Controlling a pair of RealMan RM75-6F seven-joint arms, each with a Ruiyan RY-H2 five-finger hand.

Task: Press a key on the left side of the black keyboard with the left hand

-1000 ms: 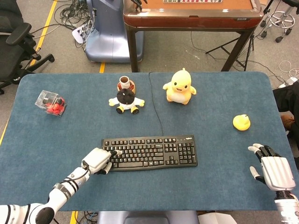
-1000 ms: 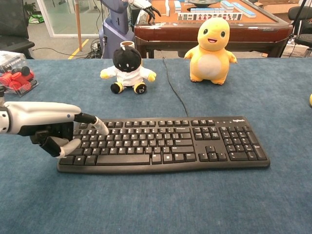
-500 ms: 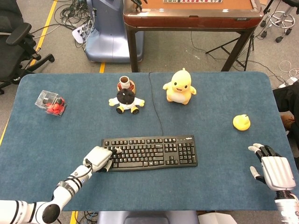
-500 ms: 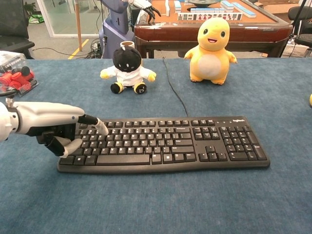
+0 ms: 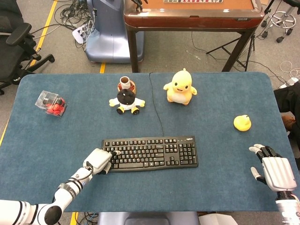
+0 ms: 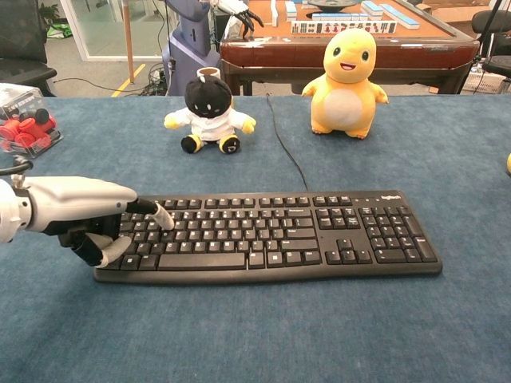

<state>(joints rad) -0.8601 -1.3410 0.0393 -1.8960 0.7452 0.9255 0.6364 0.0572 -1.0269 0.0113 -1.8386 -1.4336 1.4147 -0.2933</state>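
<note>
Here, on a blue table, the keyboard lies near the middle. The left hand, curled with one finger out, touches keys at its nine o'clock end. The right hand rests spread, holding nothing, at four o'clock. Cables litter the floor.

Left hand covering the keys at the left end of the black keyboard; contact of fingertip with key not discernible. Right forearm partly cut off by the head view's lower edge. Small yellow toy clipped at the chest view's right edge. Clear box of red pieces cropped at left.
</note>
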